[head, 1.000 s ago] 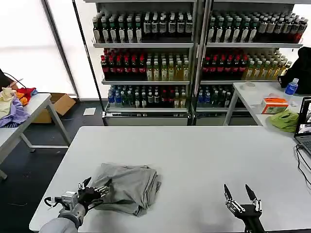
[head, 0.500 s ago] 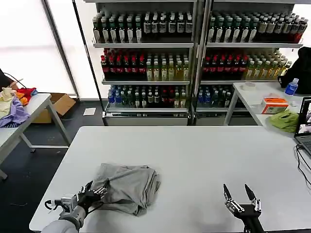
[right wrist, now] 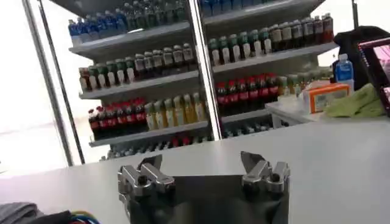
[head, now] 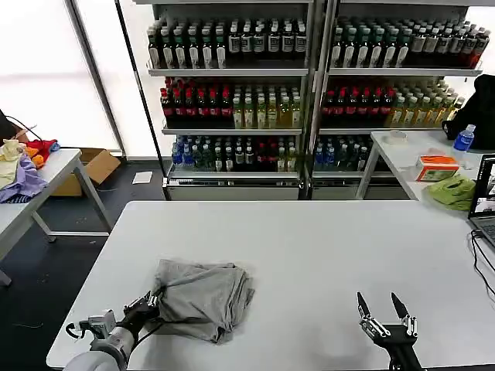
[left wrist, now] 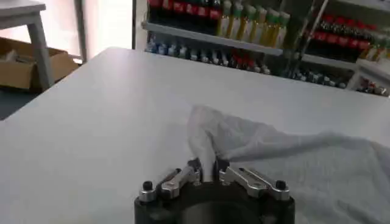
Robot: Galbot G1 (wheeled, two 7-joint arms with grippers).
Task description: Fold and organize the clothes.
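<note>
A crumpled light grey T-shirt (head: 205, 297) lies in a loose heap on the front left of the white table (head: 309, 232). My left gripper (head: 151, 303) is at the heap's near left edge, shut on a pinched fold of the shirt. In the left wrist view the fold of the T-shirt (left wrist: 274, 164) rises from between the left gripper's (left wrist: 205, 165) closed jaws. My right gripper (head: 378, 298) hovers open over the front right of the table, well apart from the shirt. The right gripper (right wrist: 200, 159) has nothing between its fingers.
Drink shelves (head: 309, 93) stand behind the table. A side table (head: 46, 174) at the left holds coloured fabrics. At the right, another table carries a lime-green cloth (head: 454, 191), an orange box (head: 437, 166) and a laptop (head: 485, 197). The table's middle and far half are bare.
My left gripper has closed on the shirt's near left edge. The right gripper has stayed put.
</note>
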